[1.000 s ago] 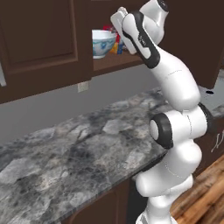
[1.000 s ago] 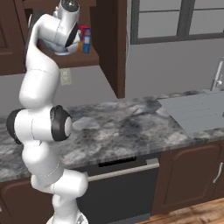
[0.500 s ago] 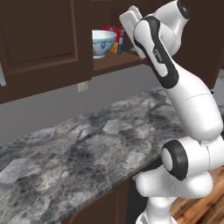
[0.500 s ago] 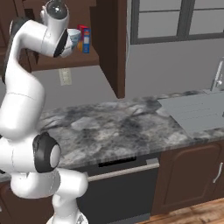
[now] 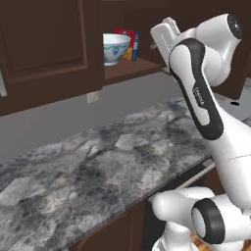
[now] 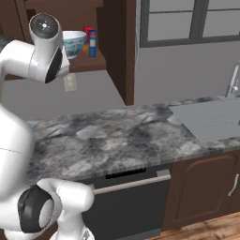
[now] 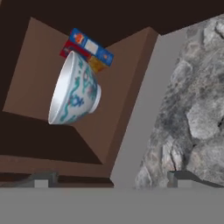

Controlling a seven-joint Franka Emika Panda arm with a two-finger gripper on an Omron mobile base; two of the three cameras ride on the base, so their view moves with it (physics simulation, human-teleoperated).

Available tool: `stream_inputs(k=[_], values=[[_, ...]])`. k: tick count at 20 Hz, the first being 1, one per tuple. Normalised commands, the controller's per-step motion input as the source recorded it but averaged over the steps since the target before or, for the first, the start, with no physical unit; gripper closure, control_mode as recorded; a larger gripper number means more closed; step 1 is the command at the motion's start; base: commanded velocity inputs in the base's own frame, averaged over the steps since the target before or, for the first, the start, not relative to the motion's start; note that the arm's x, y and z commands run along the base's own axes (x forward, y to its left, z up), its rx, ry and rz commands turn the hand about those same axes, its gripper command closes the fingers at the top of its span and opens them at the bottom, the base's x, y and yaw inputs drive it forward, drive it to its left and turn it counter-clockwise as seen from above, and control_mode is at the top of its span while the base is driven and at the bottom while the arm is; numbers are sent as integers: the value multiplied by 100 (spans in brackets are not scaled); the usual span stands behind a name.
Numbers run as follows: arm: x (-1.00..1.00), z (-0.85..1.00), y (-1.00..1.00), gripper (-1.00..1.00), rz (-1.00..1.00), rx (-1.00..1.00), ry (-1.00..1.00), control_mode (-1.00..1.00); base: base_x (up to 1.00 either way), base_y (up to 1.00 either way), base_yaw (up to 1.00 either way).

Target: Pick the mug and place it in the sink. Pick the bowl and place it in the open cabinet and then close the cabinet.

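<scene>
The bowl, white with a blue-green pattern, stands upright on the shelf of the open dark brown cabinet. My gripper hangs in the air to its right, in front of the cabinet opening, apart from the bowl. In the hand view the bowl lies ahead on the shelf, and my gripper is open with nothing between its fingertips. From the right base view the bowl shows behind my wrist, with the sink at the far right. The mug is out of view.
Red and blue boxes stand on the shelf just behind the bowl. The cabinet's open door juts out over the grey marbled counter. A chrome tap rises behind the sink. Below the counter is a dishwasher front.
The hand has drawn back to the right, away from the bowl, and has sunk slightly lower. The bowl has stayed on the shelf. The jaws stayed wide.
</scene>
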Motion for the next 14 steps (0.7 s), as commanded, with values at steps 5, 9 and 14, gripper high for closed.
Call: stream_inputs(k=[5,9,14], values=[[-99,-44,-15,-100,0,1,-3,-100,0,0,0],[-80,-6,-26,-100,0,2,-13,-100,0,0,0],[-45,-4,-17,-100,0,0,-17,-100,0,0,0]])
